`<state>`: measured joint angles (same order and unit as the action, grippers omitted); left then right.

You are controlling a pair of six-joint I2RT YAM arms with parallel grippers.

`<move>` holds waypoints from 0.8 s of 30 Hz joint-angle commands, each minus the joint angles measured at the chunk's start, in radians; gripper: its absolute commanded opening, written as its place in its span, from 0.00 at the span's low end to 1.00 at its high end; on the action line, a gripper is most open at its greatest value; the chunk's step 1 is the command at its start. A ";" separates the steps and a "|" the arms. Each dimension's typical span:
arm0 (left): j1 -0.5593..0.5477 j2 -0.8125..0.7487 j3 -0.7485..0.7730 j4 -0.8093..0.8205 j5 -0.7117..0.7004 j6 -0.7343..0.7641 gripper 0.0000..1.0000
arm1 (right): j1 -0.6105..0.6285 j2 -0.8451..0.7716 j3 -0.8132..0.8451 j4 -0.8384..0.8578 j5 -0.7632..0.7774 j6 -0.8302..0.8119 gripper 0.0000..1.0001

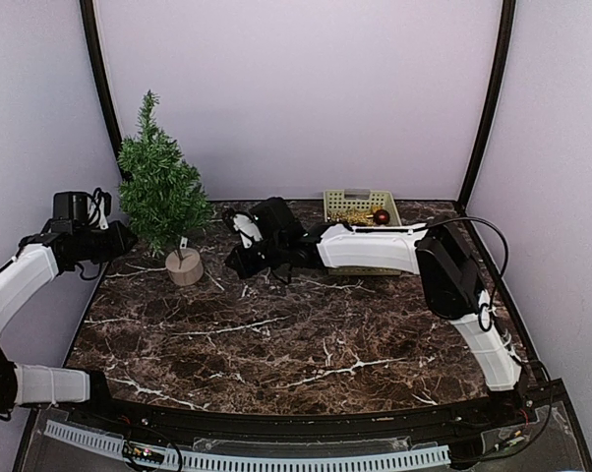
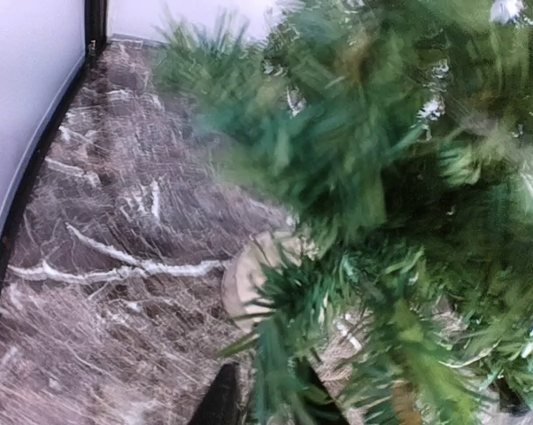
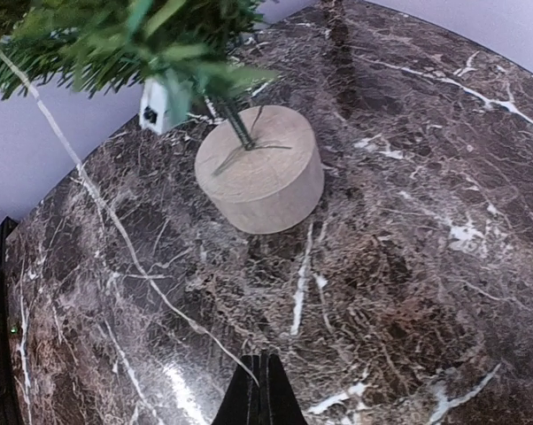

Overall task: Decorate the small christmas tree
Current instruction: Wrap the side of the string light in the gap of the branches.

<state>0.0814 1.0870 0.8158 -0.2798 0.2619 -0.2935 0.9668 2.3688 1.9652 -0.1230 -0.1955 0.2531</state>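
Left gripper, partly open amid needles of the small christmas tree, is probably hanging a decoration; next, fetch one from the basket.

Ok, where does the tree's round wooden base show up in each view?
Top external: wooden base, left of centre, under the small christmas tree.
Left wrist: lower centre, half hidden by blurred branches.
Right wrist: upper centre, in full view.
Shared landmark: the dark marble table it stands on.
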 commanded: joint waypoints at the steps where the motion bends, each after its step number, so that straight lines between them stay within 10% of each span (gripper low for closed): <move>1: 0.006 -0.055 0.079 -0.071 -0.064 0.046 0.35 | 0.027 -0.086 -0.012 0.086 0.001 0.021 0.00; 6: 0.003 -0.204 0.119 -0.241 -0.118 0.064 0.61 | 0.028 -0.138 -0.046 0.117 0.040 0.036 0.00; 24: -0.406 -0.206 0.070 -0.093 -0.102 -0.164 0.76 | 0.029 -0.240 -0.086 0.103 0.146 -0.004 0.00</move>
<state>-0.3088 0.8387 0.8963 -0.4641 0.1993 -0.4355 0.9985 2.1990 1.8919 -0.0463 -0.0902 0.2672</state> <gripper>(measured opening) 0.737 0.005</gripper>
